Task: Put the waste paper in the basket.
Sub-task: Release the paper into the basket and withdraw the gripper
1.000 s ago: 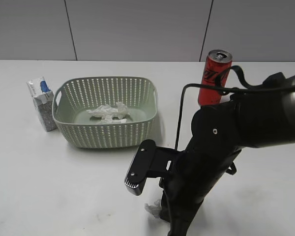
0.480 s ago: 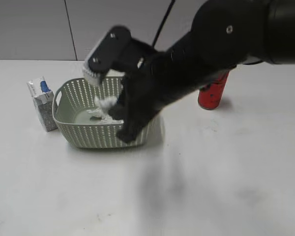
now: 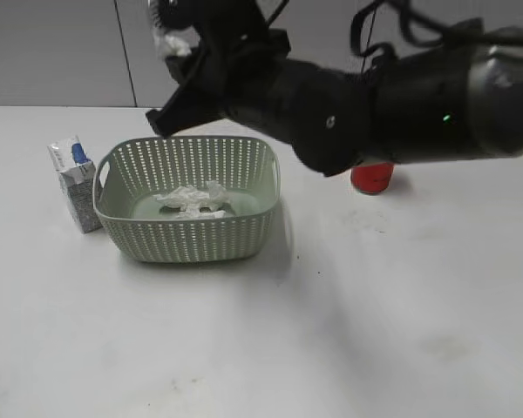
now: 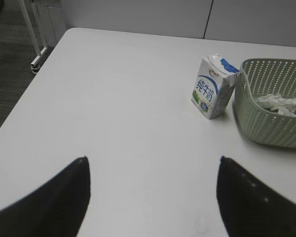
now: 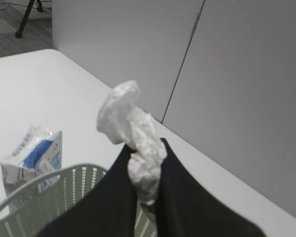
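The right claw (image 5: 144,170), clamped on a crumpled white paper wad (image 5: 133,138), had swung from tabletop to high above the pale green perforated plastic basket (image 3: 188,233) (one wad already inside); release looked next.

Bulky glossy black arm (image 3: 392,104) with looping black cables (image 3: 418,26), green indicator light.

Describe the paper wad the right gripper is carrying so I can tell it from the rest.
Find the green basket mid-table. Above its back rim, the right gripper pinches a crumpled white paper wad. Unlike the paper lying inside the basket, this one is held aloft.
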Robot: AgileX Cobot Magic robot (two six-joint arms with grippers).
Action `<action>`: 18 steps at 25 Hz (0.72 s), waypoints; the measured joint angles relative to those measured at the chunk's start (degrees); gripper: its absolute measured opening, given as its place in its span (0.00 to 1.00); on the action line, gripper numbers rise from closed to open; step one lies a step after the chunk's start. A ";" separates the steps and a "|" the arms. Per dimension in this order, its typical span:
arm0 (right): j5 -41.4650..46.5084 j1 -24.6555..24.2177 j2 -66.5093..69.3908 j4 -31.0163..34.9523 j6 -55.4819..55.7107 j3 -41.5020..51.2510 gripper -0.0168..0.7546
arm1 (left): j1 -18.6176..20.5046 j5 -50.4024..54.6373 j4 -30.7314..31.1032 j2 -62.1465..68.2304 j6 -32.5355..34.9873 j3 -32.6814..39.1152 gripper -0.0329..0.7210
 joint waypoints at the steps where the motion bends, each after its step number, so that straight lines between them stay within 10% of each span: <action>1: -0.68 0.00 1.46 0.05 0.11 0.00 0.08 | 0.00 0.00 0.00 0.00 -0.02 0.00 0.83; 4: -1.53 0.00 5.35 0.17 1.41 0.00 0.19 | 0.00 0.00 0.00 0.00 0.04 0.00 0.83; 11: -2.32 0.00 7.91 0.63 6.67 0.00 0.82 | 0.00 0.00 0.00 0.00 0.06 0.00 0.83; 18: -0.67 -0.30 4.19 0.67 6.85 -1.23 0.86 | 0.00 0.00 0.00 0.00 -0.02 0.00 0.83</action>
